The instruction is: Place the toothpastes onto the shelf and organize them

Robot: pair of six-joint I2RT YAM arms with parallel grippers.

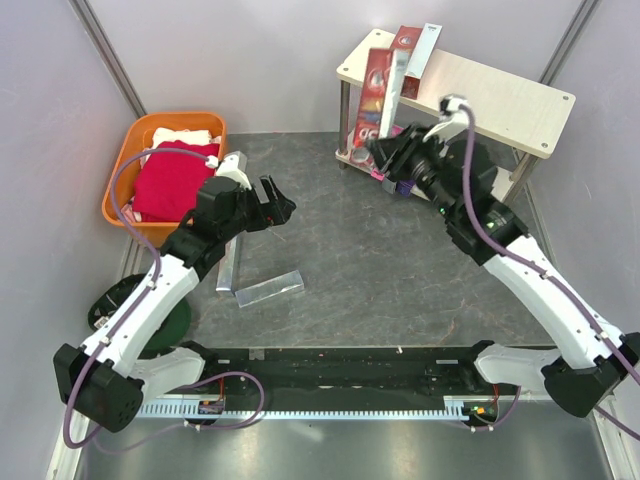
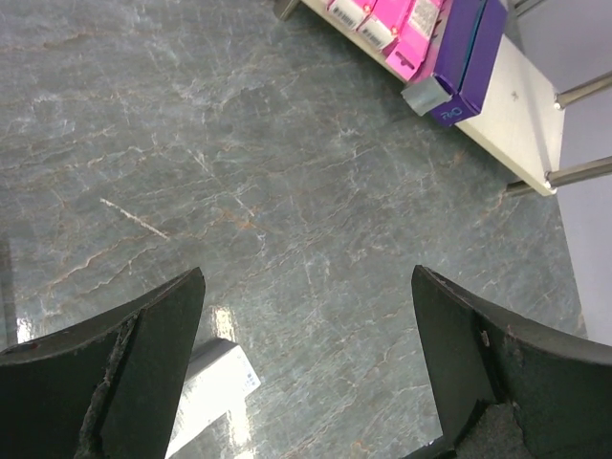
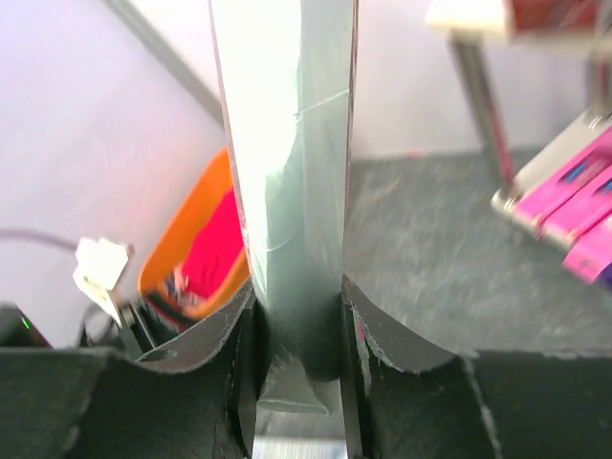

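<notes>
Right hand [image 3: 296,320] clamped on red carton with a silver-grey side [image 3: 287,143], upright by the shelf [image 1: 500,95] in the top view's upper right, left hand [image 1: 268,205] fingers apart near two cartons [image 1: 268,288] on the counter [image 1: 350,250]; I'd go in vertical and seat it flush against the other red carton [image 1: 378,85].

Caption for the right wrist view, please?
Right claw shut on a silver-grey-sided toothpaste carton, orange basket blurred behind.
</notes>
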